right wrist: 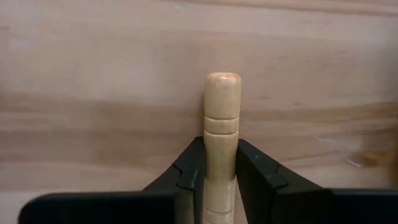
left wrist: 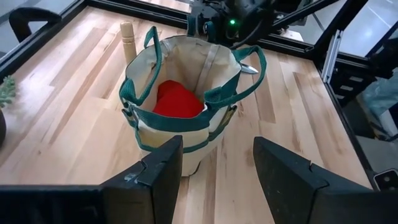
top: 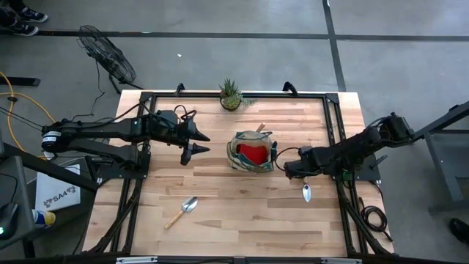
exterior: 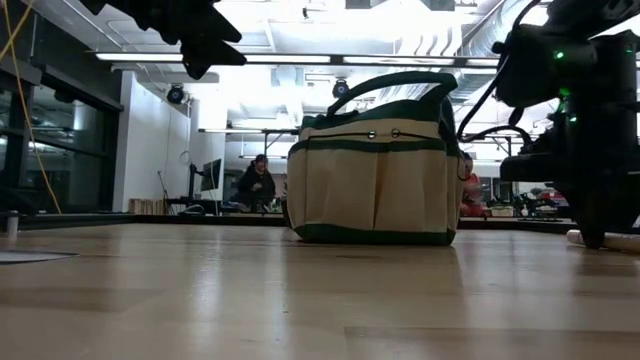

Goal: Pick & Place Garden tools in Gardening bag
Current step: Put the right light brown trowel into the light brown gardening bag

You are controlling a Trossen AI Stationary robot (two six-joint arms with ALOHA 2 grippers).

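A tan gardening bag (top: 253,152) with green trim stands mid-table on its base, a red glove (left wrist: 177,99) inside it. My right gripper (top: 296,167) is just right of the bag, pointing down and shut on a wooden-handled trowel whose silver blade (top: 306,193) points toward the near edge. A second trowel (top: 182,211) lies flat at the near left. A wooden handle (left wrist: 127,34) sticks up from the bag at its far side. My left gripper (top: 196,144) hovers open, left of the bag and above the table. My right gripper pinches the trowel's wooden handle (right wrist: 221,134) between its two fingers (right wrist: 189,171), a little back from the handle's rounded free end (right wrist: 222,81). The fingers come from above, pointing down, one on each side of the handle. The handle (exterior: 605,240) lies level on the table.
A spiky potted plant (top: 230,95) stands at the far edge. A black frame (top: 333,132) runs around the tabletop. Bare wood stretches across the near half of the table. People sit in the room beyond the table in the low view.
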